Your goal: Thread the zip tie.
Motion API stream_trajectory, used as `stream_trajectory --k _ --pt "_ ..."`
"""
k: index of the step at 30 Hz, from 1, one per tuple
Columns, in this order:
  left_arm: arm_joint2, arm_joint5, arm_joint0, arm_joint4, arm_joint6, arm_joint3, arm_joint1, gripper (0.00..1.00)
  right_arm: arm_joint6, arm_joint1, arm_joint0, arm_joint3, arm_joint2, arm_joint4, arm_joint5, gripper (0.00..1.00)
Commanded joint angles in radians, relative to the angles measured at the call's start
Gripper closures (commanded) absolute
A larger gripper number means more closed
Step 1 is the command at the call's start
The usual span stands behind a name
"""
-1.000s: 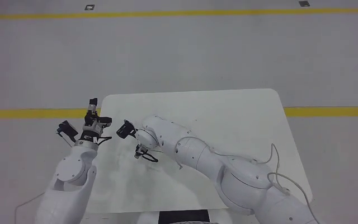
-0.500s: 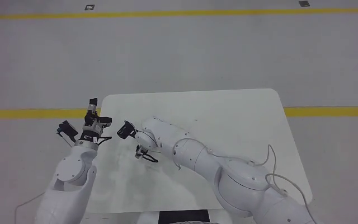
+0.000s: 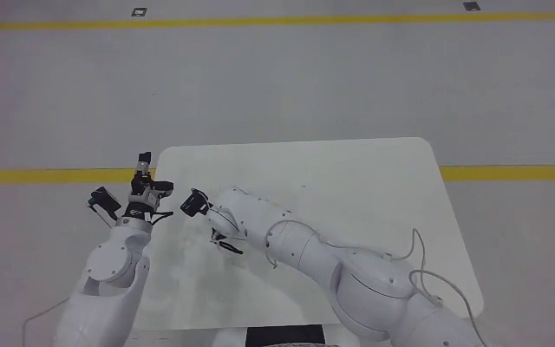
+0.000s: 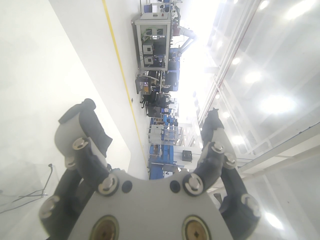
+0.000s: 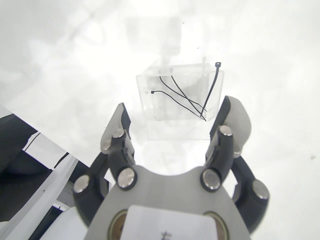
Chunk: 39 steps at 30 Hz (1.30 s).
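Table (image 5: 275,51): zip ties (image 5: 210,88) lean, tails converging.

The left gripper (image 4: 150,108) is spread wide with nothing between its black-padded fingers (image 4: 92,123). One finger hangs over the white table (image 4: 37,63), the other stands past its edge. Thin black zip ties (image 4: 50,173) lie by the gripper's base on the table side. Far ahead run a yellow floor line (image 4: 112,38) and equipment racks (image 4: 152,43)

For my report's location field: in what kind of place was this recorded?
Probably an industrial hall or robotics lab: yellow floor lines, an equipment cabinet holding electronics, and blue storage racks beyond the white table.
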<state>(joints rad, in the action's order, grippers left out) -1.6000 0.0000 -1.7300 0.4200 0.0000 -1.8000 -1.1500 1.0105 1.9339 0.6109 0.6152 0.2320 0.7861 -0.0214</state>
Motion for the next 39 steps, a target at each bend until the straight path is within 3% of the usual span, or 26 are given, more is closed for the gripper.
stream_trajectory --k 1,10,18,28,39 --pt "0.0 0.0 0.0 0.0 0.0 0.0 0.0 0.0 0.002 0.001 0.003 0.0 0.001 0.01 -0.004 0.58" --pt "0.0 0.0 0.0 0.0 0.0 0.0 0.0 0.0 -0.013 0.008 0.018 0.015 0.01 0.072 -0.033 0.59" --pt "0.0 0.0 0.0 0.0 0.0 0.0 0.0 0.0 0.012 -0.004 0.037 0.108 0.019 0.152 -0.092 0.62" --pt "0.0 0.0 0.0 0.0 0.0 0.0 0.0 0.0 0.042 -0.041 0.075 0.193 0.063 0.226 -0.125 0.6" --pt "0.0 0.0 0.0 0.0 0.0 0.0 0.0 0.0 0.106 -0.114 0.116 0.355 0.137 0.426 -0.239 0.63"
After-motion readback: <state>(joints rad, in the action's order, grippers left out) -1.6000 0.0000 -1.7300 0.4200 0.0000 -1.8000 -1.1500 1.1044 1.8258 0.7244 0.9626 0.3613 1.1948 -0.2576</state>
